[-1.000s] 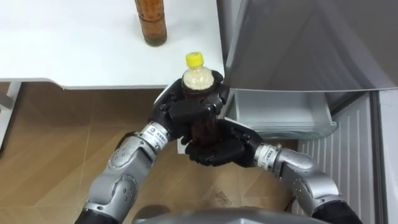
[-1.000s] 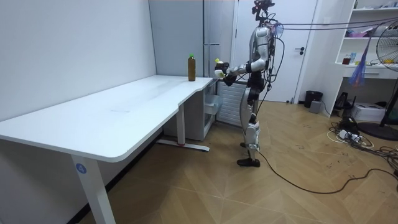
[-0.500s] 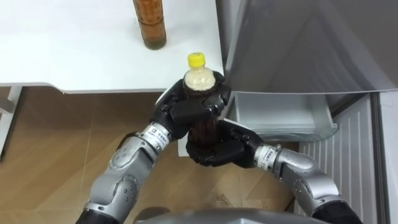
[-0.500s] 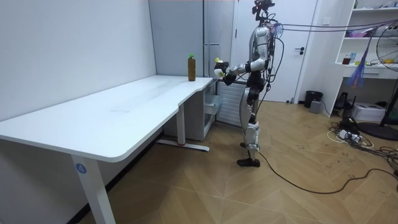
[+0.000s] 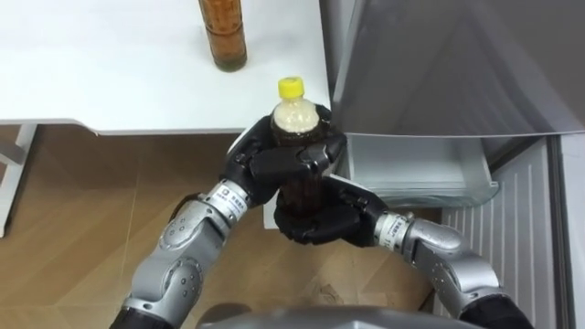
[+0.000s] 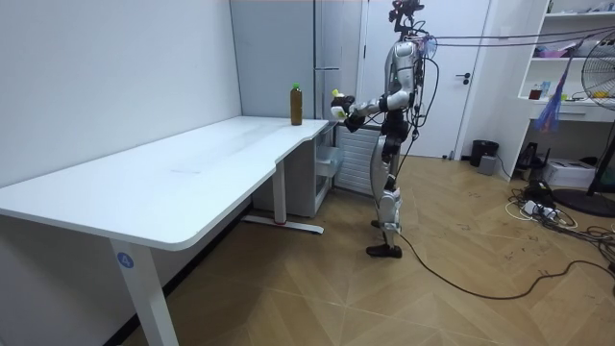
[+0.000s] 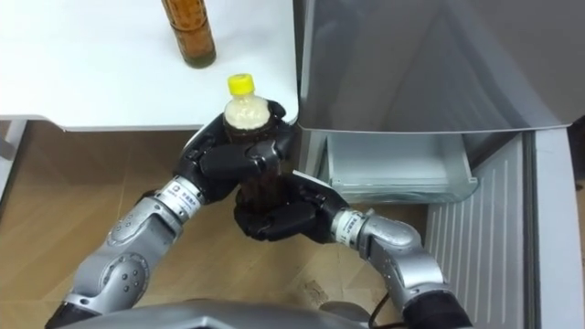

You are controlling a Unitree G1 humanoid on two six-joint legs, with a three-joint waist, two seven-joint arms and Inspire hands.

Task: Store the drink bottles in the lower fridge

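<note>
Yellow-capped drink bottle (image 5: 294,116) clasped in both hands
Left hand (image 5: 274,166) curls round its shoulder and right hand (image 5: 322,221) cups its base, with the open fridge drawer (image 5: 416,174) just right of them. Loosening either grip early could drop it short of the drawer.

Head eye views look steeply down, close; the far room view shares their white table (image 5: 110,82).
</note>
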